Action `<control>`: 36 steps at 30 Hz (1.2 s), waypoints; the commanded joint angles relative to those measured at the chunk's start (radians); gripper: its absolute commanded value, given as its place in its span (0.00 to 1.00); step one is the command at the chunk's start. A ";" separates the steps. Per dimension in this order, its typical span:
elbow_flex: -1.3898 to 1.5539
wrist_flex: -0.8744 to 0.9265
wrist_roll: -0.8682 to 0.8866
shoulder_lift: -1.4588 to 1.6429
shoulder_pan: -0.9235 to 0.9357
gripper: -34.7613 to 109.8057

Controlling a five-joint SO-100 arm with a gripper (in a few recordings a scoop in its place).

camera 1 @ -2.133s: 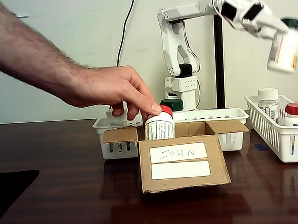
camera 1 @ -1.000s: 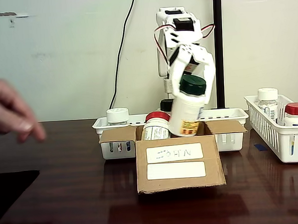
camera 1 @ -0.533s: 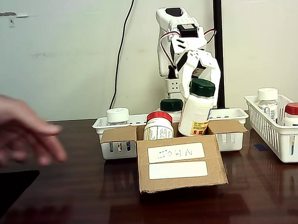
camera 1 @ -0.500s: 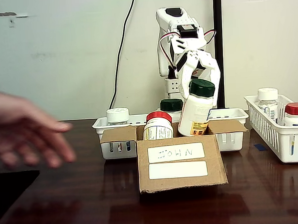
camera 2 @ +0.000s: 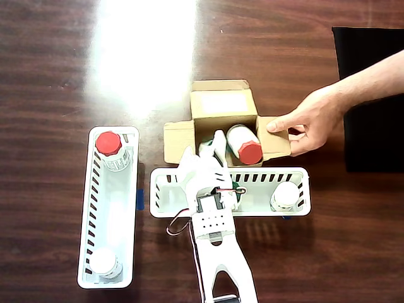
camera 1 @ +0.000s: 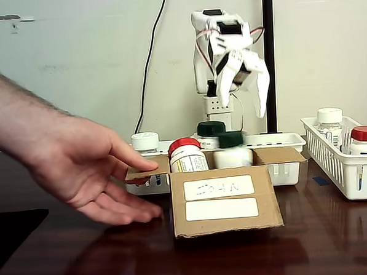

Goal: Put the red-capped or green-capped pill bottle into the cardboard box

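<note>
Gripper point(camera 1: 245, 88) hangs spread wide and empty above the cardboard box point(camera 1: 225, 200).

Below it the green-capped bottle point(camera 1: 232, 151) and the red-capped bottle point(camera 1: 186, 156) stand side by side inside the box, caps above the rim. The upper front label point(camera 1: 219, 187) carries handwriting, the lower is blank. A person's hand point(camera 1: 89, 167) touches the left flap; white baskets point(camera 1: 281, 168) sit just behind and well right.

Overhead: gripper point(camera 2: 214, 146) covers most of the green-capped pill bottle point(camera 1: 232, 151) beneath it. Fixed view: cardboard box point(camera 1: 226, 200) front hides both bottles' lower bodies; person's forearm point(camera 1: 13, 118) cut off.
</note>
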 commanded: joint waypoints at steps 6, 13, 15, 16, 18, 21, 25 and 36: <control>-0.451 0.474 -0.034 0.149 -0.101 0.20; -0.420 0.690 0.026 0.319 -0.078 0.25; -0.383 0.761 0.052 0.387 -0.067 0.25; -0.357 0.788 0.064 0.426 -0.067 0.25; -0.296 0.824 0.083 0.502 -0.066 0.25; -0.216 0.861 0.098 0.577 -0.067 0.25; -0.032 0.830 0.147 0.718 -0.044 0.25; 0.540 0.653 0.249 1.140 0.023 0.25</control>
